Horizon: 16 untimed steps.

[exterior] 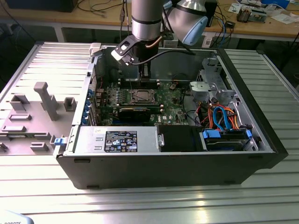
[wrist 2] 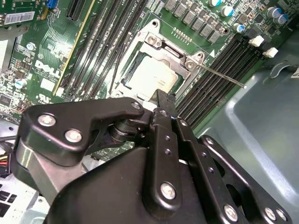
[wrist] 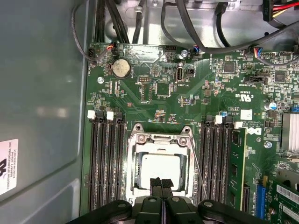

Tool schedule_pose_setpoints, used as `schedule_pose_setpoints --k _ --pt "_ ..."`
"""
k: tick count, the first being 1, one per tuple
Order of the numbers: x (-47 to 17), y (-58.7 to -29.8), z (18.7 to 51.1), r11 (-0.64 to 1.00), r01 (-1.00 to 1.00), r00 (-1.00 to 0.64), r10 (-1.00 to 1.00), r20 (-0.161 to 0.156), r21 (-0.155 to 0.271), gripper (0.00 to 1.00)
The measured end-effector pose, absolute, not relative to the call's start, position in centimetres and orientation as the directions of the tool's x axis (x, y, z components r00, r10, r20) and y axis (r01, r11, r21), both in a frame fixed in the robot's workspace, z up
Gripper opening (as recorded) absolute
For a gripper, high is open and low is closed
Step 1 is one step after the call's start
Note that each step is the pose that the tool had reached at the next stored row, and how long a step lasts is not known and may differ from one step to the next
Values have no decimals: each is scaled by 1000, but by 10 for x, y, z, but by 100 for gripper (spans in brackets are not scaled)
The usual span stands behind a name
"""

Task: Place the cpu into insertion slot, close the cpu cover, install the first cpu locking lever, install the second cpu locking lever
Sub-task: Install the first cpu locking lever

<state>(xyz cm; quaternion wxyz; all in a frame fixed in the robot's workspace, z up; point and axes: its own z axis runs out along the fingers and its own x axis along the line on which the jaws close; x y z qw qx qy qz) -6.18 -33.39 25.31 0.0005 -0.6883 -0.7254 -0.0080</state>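
The cpu (wrist: 159,164) (wrist 2: 152,74) lies flat in the insertion slot (exterior: 142,96) on the green board. The silvery cpu cover (wrist: 158,138) is down around it, and the chip's top shows through the cover's window. A thin metal locking lever (wrist 2: 219,75) (wrist: 198,163) sticks out at an angle from one corner of the socket, over the memory slots. My gripper (wrist: 161,183) (wrist 2: 162,99) (exterior: 145,77) hangs just above the socket's edge. Its black fingers are pressed together, shut on nothing.
Long black memory slots (wrist: 106,158) flank the socket on both sides. A memory module sits in front of it in the exterior view. The grey case wall (wrist: 42,93), the drive cage with coloured cables (exterior: 224,121) and the power supply (exterior: 117,140) box are around the board.
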Motion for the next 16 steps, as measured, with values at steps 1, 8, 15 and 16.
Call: schedule_pose_setpoints --k 1,8,15,16 --pt "-62 -334 254 52 999 -53 999 12 11 11" --pt "-62 -334 263 52 999 -53 999 12 11 11" --pt "-62 -334 267 52 999 -53 999 12 11 11" --pt "-62 -334 269 52 999 -53 999 12 11 11"
